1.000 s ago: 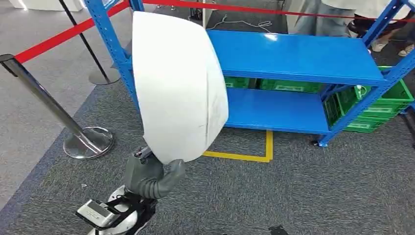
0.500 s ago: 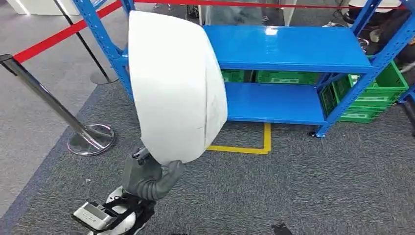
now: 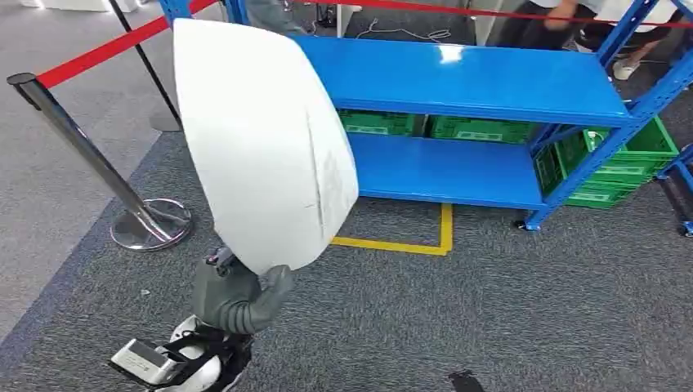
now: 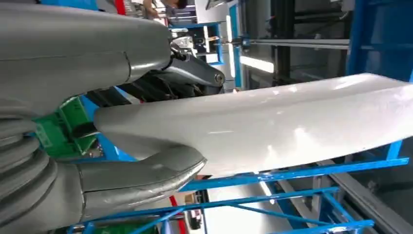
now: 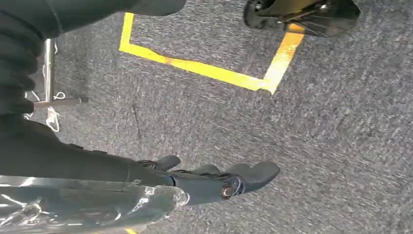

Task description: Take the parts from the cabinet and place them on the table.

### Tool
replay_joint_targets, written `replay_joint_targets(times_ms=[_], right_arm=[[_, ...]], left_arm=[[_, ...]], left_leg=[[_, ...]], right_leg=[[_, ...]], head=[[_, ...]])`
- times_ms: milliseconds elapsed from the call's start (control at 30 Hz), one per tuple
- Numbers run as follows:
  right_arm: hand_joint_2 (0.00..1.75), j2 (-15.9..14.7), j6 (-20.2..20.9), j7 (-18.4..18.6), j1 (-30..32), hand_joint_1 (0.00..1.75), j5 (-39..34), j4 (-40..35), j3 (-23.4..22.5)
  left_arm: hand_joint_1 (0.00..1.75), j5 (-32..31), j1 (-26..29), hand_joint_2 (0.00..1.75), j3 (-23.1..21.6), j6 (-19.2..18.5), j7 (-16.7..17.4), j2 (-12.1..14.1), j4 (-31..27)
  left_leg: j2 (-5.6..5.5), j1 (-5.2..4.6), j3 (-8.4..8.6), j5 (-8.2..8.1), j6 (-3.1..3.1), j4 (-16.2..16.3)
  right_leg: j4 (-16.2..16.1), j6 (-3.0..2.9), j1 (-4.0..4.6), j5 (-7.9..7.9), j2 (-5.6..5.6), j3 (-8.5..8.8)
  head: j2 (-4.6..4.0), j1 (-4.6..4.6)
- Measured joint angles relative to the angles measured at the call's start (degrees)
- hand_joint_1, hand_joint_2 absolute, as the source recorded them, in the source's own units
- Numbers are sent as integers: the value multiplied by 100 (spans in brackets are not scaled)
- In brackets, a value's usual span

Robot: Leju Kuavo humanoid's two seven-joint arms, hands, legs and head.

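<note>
Left hand (image 3: 237, 290) grips white part (image 3: 261, 139) at its lower edge | part upright above hand

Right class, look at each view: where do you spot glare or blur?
Head view: a bright ceiling-light glare patch on the blue rack's top shelf. Left wrist view: soft highlights streak the white part. Right wrist view: the grey carpet is smeared by motion blur.

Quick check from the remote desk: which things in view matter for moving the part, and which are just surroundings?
Part of the job:
white part
left hand holding it
blue rack

Just around:
green crates
barrier post
red belt
yellow floor tape
right hand, hanging open above the carpet
</note>
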Motion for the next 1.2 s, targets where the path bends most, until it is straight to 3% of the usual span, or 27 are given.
replay_joint_targets(times_ms=[33,67,133,167,300,333,367,433,467,500,533,567,633,667,700,767,833,867,900,967,1000,1033,1067,1100,1133,1167,1200], right_arm=[[175,0,0,0,10,0,0,0,0],[175,0,0,0,11,0,0,0,0],[175,0,-2,0,-1,0,0,0,0],[175,0,-2,-2,-18,0,0,0,0],[175,-2,-15,-207,13,0,39,0,0],[175,4,-31,-269,13,0,70,0,7],[175,4,-53,-328,8,0,105,0,20],[175,4,-105,-409,6,0,170,0,57],[175,4,-127,-411,9,0,203,0,66],[175,4,-151,-415,12,0,210,0,88],[175,4,-149,-406,12,0,208,0,101],[175,7,-124,-338,11,0,181,0,109],[175,9,-185,-12,5,0,18,0,98],[175,13,-267,99,-4,0,-35,0,81],[175,13,-337,160,-18,0,-70,0,61],[175,11,-367,188,2,0,-107,0,26],[175,13,-365,219,51,0,-120,0,20],[175,13,-350,225,59,0,-122,0,11],[175,13,-312,223,51,0,-122,0,0],[175,13,-302,217,57,0,-146,0,-13],[175,13,-302,208,70,0,-149,0,-22],[175,13,-302,205,84,0,-153,0,-28],[175,13,-302,203,87,0,-155,0,-37],[175,13,-302,197,82,0,-157,0,-48],[175,13,-302,188,71,0,-162,0,-57],[175,13,-302,181,53,0,-166,0,-59],[175,18,-302,170,32,0,-173,0,-59]], left_arm=[[175,-2,17,175,7,2,0,0,-2],[175,-2,23,175,11,2,0,0,-4],[175,-7,25,175,24,4,0,-2,-24],[175,-7,26,175,28,7,0,-2,-31],[175,-31,53,175,39,11,0,-4,-68],[175,-35,66,175,39,24,0,-4,-94],[175,-39,70,175,39,28,0,-4,-123],[175,-46,102,175,42,42,0,0,-155],[175,-48,131,175,44,42,0,7,-162],[175,-50,165,175,48,46,0,13,-168],[175,-55,186,175,57,77,0,15,-177],[175,-77,191,175,64,134,0,13,-206],[175,-137,181,175,66,321,0,-9,-269],[175,-171,177,175,66,392,0,-13,-267],[175,-217,172,175,70,455,0,-17,-269],[175,-260,169,175,77,531,0,-15,-262],[175,-240,142,175,66,551,0,-22,-262],[175,-201,140,175,64,562,0,-33,-262],[175,-162,151,175,66,595,0,-46,-262],[175,-83,168,175,83,699,0,-48,-251],[175,-77,179,175,101,728,0,-48,-241],[175,-44,182,175,109,728,0,-48,-236],[175,-28,181,175,112,721,0,-48,-234],[175,-24,181,175,112,702,0,-50,-234],[175,-24,181,175,112,686,0,-55,-234],[175,-22,182,175,112,678,0,-63,-234],[175,-15,182,175,112,671,0,-63,-234]], left_leg=[[-3,-2,-2,5,-2,6],[-5,-2,0,6,-3,15],[-7,-2,1,2,-23,44],[-8,-50,-22,3,-63,70],[-6,-34,-95,61,-175,85],[-10,-25,-121,-8,-219,137],[-5,-27,-212,-190,-259,333],[-6,3,-645,-707,-317,1290],[-5,12,-837,-862,-330,1707],[-5,22,-932,-888,-337,1912],[-5,28,-882,-777,-337,1840],[-5,31,-731,-570,-332,1560],[-101,46,-177,-87,-312,551],[-325,68,8,-58,-302,210],[-325,89,40,-126,-273,58],[-259,52,-5,-121,-224,115],[-133,90,5,-70,-130,74],[-99,85,4,-69,-98,74],[-45,78,-1,-67,-74,74],[70,55,-5,-70,-58,77],[125,45,-5,-73,-53,77],[174,40,-2,-73,-52,79],[217,36,2,-74,-53,80],[268,36,11,-77,-57,81],[321,35,28,-86,-71,83],[356,19,40,-97,-92,85],[384,-29,29,-111,-124,110]], right_leg=[[-188,-9,0,165,0,120],[-598,-24,1,394,0,344],[-1669,-58,-1,828,-4,917],[-1861,-76,16,732,0,1011],[-1854,-221,14,818,23,925],[-1869,-260,-13,845,12,922],[-1868,-281,-21,857,13,903],[-1868,-307,-27,878,0,855],[-1866,-305,-27,890,-6,833],[-1864,-300,-28,900,-8,816],[-1863,-288,-30,910,-6,806],[-1859,-279,-32,916,1,801],[-1858,-234,-48,935,99,805],[-1848,-199,-28,941,122,774],[-1807,-167,-13,957,164,718],[-1853,-88,-44,1015,239,675],[-1832,-30,-56,1005,284,622],[-1658,-8,-40,862,181,550],[-1274,15,-42,622,103,371],[-345,40,-45,220,41,-32],[-48,45,-45,143,27,-157],[-51,41,-45,213,20,-139],[-326,29,-43,394,9,15],[-826,9,-39,637,-30,286],[-1416,-6,-31,868,-171,611],[-1804,-14,-4,866,-454,797],[-1833,-90,9,894,-439,828]], head=[[0,0],[0,0],[0,2],[0,0],[0,-9],[0,2],[0,-37],[0,-61],[0,-63],[0,-59],[0,-61],[0,-63],[0,-59],[0,-65],[0,-68],[0,-72],[0,-72],[0,-24],[0,27],[0,24],[0,22],[0,22],[0,24],[0,22],[0,24],[0,24],[0,9]])
